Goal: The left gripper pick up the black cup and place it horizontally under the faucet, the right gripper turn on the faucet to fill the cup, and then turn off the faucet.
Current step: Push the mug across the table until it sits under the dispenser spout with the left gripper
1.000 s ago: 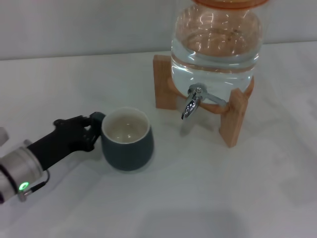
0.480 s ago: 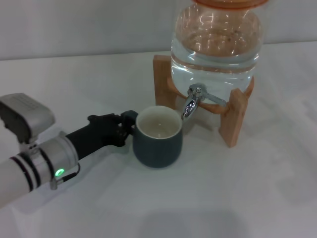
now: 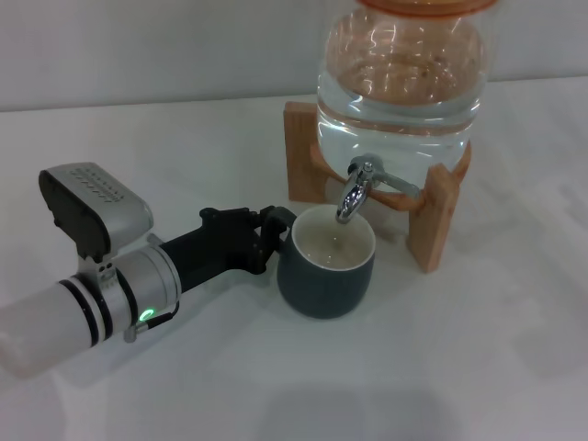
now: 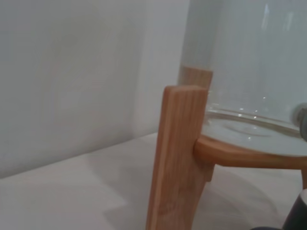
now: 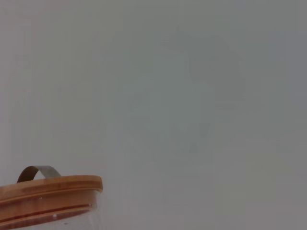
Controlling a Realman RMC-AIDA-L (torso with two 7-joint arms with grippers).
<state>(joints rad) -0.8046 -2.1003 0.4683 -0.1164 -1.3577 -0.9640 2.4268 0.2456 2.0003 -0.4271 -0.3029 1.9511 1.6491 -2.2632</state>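
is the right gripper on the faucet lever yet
No, in the head view the faucet stands untouched; only the left gripper shows, at the black cup.

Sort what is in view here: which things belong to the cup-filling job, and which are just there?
Part of the job:
left gripper, shut on the cup's handle
black cup, upright beneath the spout
faucet
glass water jar

Just there:
wooden stand
wooden lid
white table
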